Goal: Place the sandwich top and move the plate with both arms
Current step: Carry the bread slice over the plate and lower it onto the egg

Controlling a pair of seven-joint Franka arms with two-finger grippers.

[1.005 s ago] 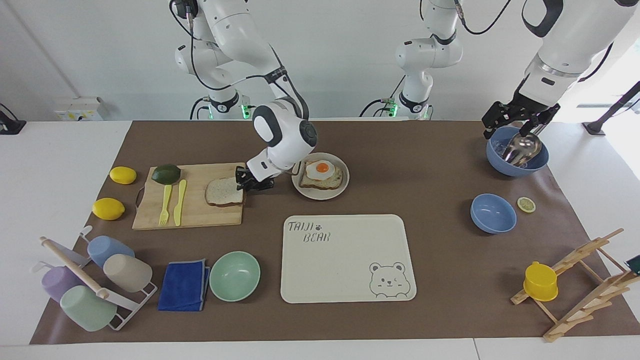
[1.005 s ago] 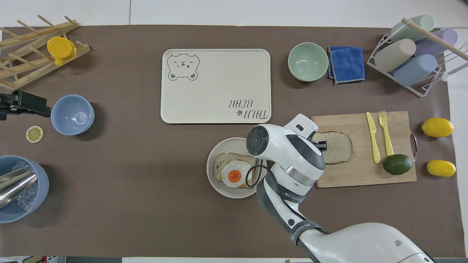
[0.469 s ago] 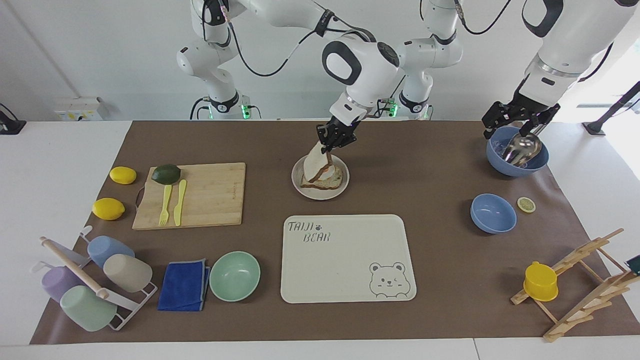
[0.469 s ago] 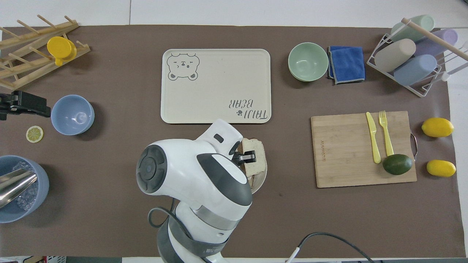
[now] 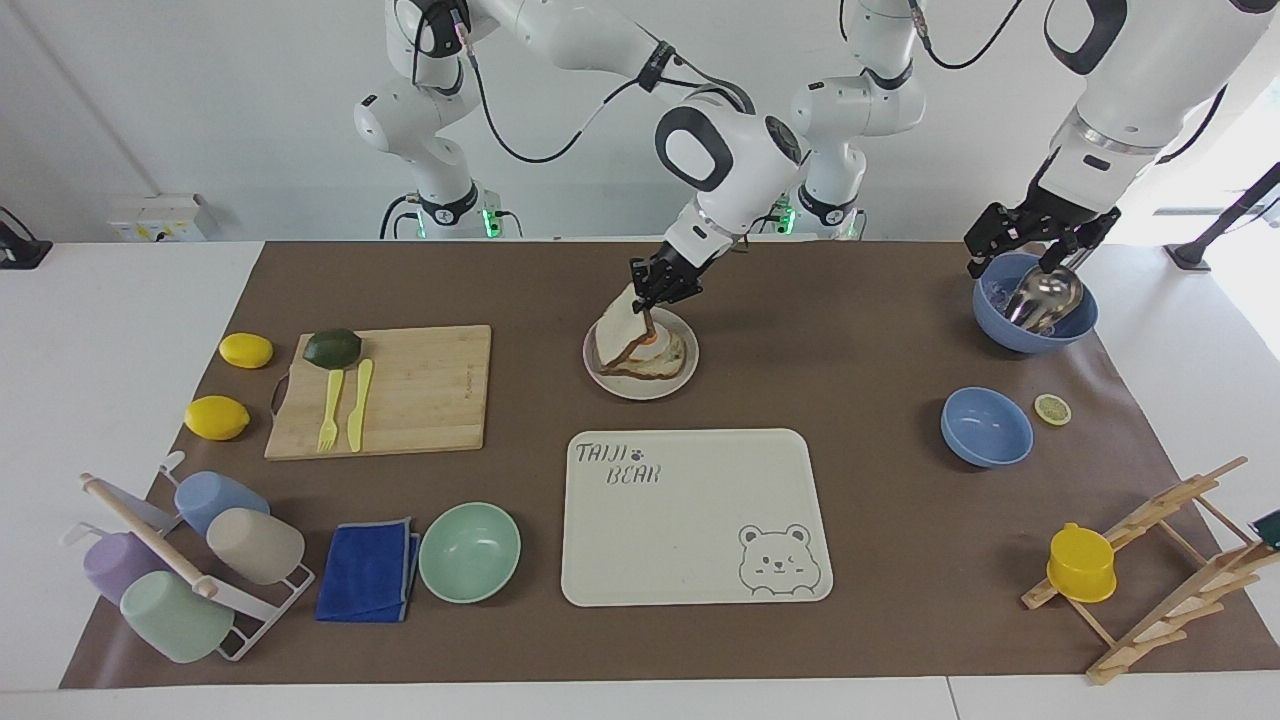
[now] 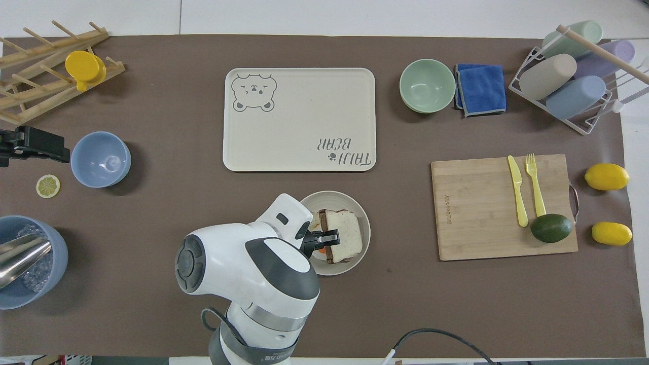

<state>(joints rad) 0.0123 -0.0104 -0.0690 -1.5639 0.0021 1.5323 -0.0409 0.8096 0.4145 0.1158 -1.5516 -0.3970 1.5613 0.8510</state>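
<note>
Half a second ago the right gripper (image 5: 648, 298) held the sandwich top (image 5: 618, 327) nearly on edge over the plate (image 5: 600, 378); now the slice leans lower, its bottom edge down on the egg toast (image 5: 664, 357) and its top edge still pinched in the closed fingers. The placement is almost done, I judge; release comes next. The left gripper (image 5: 1032, 240) waits with jaws apart high near the small blue bowl at its end of the table, well apart from the plate. The bear tray (image 5: 700, 560) lies just farther from the robots than the plate, the cutting board (image 5: 420, 400) toward the right arm's end. Nothing blocks either.
</note>
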